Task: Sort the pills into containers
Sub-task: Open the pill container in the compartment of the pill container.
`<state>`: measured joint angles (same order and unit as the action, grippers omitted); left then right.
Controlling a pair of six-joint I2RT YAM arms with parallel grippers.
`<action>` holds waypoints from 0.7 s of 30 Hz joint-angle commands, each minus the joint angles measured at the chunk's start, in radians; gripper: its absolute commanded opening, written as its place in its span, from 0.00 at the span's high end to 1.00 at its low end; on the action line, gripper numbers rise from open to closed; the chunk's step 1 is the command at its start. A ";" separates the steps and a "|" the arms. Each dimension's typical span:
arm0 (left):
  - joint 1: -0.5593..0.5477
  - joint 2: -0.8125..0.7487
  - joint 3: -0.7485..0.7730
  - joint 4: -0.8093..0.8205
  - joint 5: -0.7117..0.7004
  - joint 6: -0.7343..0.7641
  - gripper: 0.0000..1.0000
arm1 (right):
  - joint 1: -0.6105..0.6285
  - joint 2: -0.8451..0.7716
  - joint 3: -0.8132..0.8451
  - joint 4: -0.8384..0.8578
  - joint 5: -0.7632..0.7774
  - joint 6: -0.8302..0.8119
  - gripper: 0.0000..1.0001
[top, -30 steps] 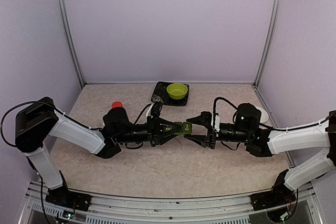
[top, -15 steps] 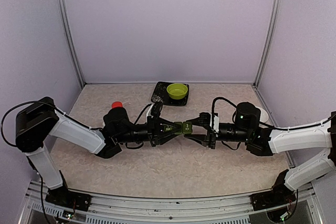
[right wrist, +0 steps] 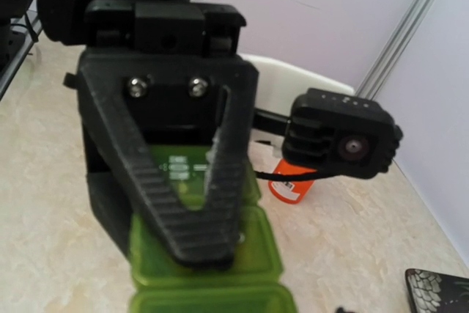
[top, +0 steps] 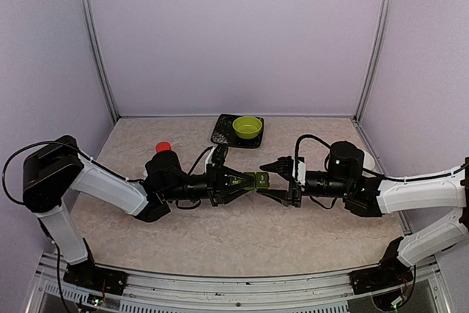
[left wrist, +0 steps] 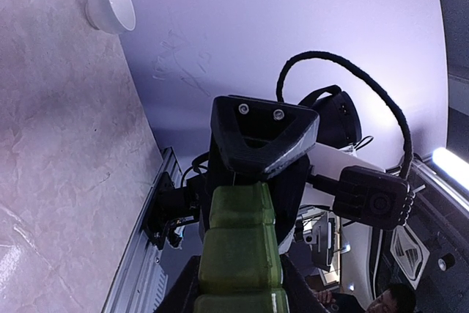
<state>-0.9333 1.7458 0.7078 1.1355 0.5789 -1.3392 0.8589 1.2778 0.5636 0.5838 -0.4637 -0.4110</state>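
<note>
You're early in the sort. Your left end effector is clamped on one end of the containers, holding the strip in the air above the desk. Your right end effector sits with its fingers apart at the strip's free end. The lids look shut and no pills show inside, so by my reading the opening and filling are not yet done.

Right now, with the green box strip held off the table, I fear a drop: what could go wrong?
The dark green plastic strip of three lidded boxes is pinched at one end only by the left gripper, above the table; a push from the right gripper could lever it loose. The right gripper's open fingers flank the free end, so closing off-centre might twist the strip.
</note>
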 commanded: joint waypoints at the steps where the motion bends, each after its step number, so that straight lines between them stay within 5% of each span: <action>1: -0.003 0.007 0.017 0.007 0.017 0.001 0.71 | 0.008 -0.027 0.032 -0.056 0.004 -0.032 0.44; 13: 0.001 0.004 0.012 0.013 0.022 -0.002 0.71 | 0.008 -0.023 0.038 -0.073 0.009 -0.045 0.52; 21: 0.001 0.009 0.010 0.017 0.022 -0.006 0.71 | 0.009 -0.030 0.035 -0.065 0.006 -0.032 0.65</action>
<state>-0.9310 1.7458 0.7078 1.1294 0.5800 -1.3430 0.8597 1.2652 0.5735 0.5201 -0.4648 -0.4515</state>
